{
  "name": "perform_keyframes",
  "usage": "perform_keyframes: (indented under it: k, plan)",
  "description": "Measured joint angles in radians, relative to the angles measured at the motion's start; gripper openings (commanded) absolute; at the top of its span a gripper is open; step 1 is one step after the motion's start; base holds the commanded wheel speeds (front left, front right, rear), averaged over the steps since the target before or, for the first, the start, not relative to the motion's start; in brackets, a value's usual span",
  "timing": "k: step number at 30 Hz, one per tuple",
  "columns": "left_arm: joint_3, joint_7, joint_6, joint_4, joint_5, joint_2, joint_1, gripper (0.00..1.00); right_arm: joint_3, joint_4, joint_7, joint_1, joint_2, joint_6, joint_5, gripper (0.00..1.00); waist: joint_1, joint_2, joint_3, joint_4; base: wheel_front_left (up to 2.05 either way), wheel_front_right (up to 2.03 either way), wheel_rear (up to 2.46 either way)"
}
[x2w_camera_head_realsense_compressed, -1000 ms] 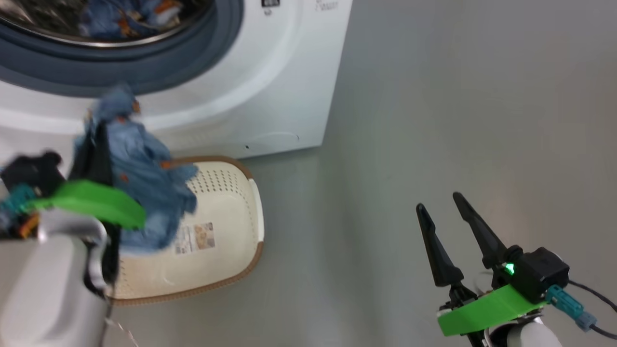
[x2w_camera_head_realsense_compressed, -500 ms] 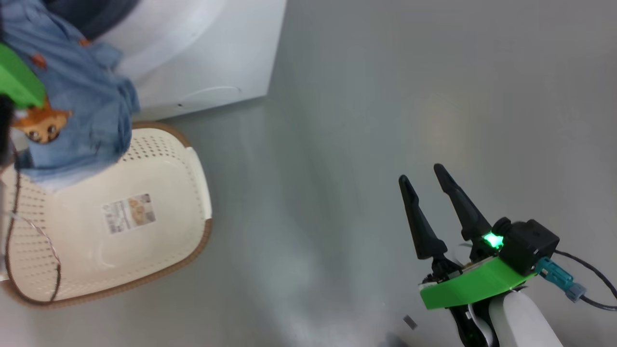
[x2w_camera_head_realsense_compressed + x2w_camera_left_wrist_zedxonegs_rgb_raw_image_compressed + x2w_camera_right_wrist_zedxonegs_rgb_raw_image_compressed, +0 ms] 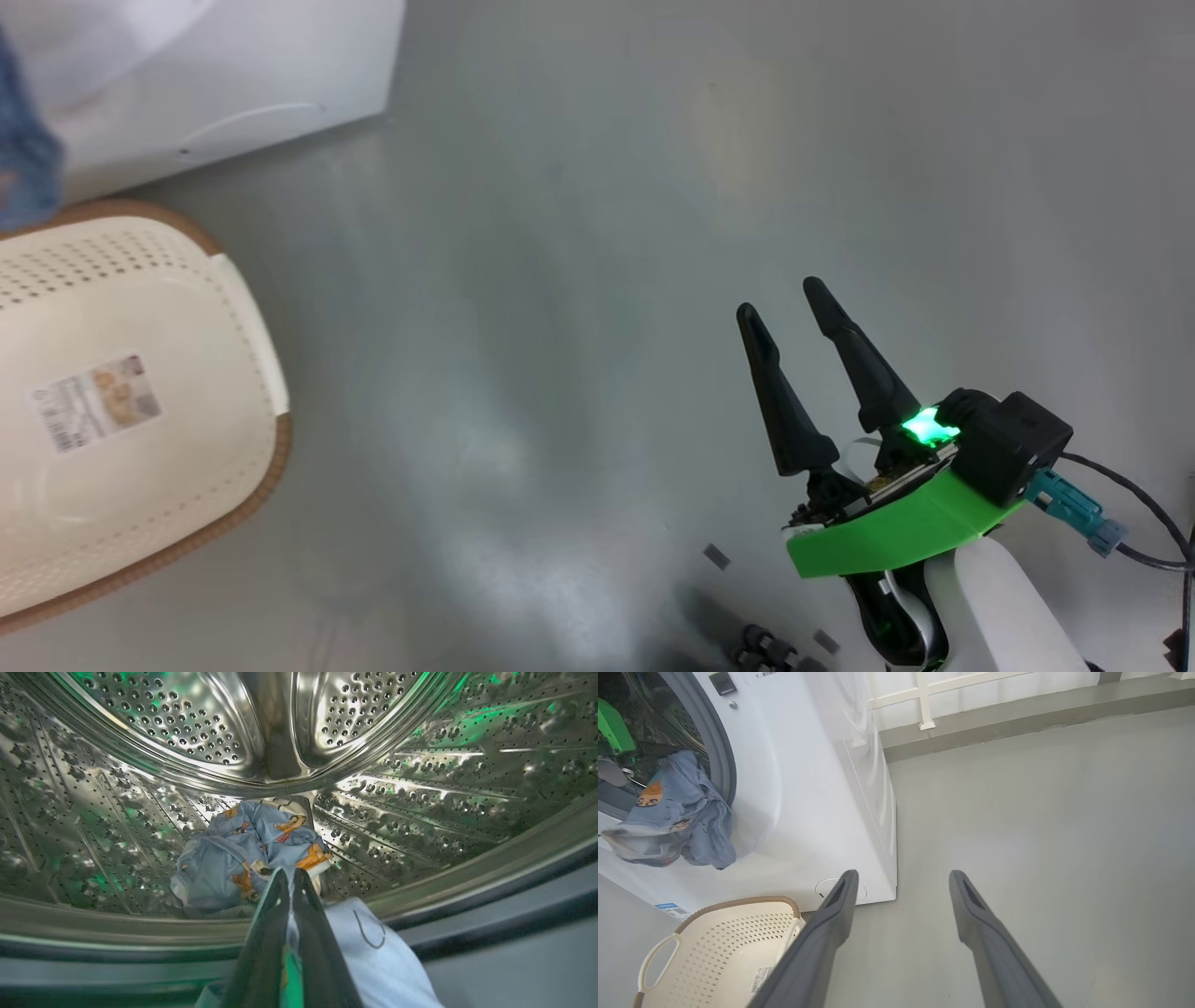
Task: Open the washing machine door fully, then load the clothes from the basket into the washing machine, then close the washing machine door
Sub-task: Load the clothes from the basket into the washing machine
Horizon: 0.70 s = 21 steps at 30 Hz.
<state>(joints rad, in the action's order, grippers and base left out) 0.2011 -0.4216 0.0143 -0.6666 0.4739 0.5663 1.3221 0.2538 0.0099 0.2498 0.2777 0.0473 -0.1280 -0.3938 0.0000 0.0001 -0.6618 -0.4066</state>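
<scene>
Steel drum [image 3: 140, 742] — 1 blue bundle [image 3: 243, 854] inside.

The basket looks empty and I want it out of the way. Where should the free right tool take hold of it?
I'd grip the white handle at the end of the basket nearest the open right tool, coming down from above, one finger inside the wall and one outside. The basket sits upright on the floor, so that thin edge is exposed from the top.
</scene>
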Motion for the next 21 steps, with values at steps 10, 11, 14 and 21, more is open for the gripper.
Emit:
perform_keyframes:
  k: [10,11,14,21]
  plan:
    - [-0.002,0.118,-0.062,0.022,-0.100,0.080,0.166,0.00,0.032,-0.011,0.000,0.011,-0.001,0.000,-0.050,1.00,0.0000,0.0000,-0.080,-0.077,0.00,0.00,0.00]
    - [0.000,0.143,-0.068,0.028,-0.116,0.085,0.183,0.00,0.032,-0.011,0.000,0.011,-0.001,0.000,-0.051,1.00,0.0000,0.0000,-0.086,-0.083,0.00,0.00,0.00]
    - [0.012,0.223,-0.073,0.022,-0.151,0.100,0.242,0.00,0.039,-0.012,0.000,0.012,-0.002,0.000,-0.054,1.00,0.0000,0.0000,-0.104,-0.096,0.00,0.00,0.00]
    - [0.046,0.412,-0.093,-0.016,-0.225,0.107,0.363,0.00,0.055,-0.014,0.000,0.033,-0.002,0.000,-0.057,1.00,0.0000,0.0000,-0.127,-0.104,0.00,0.00,0.00]
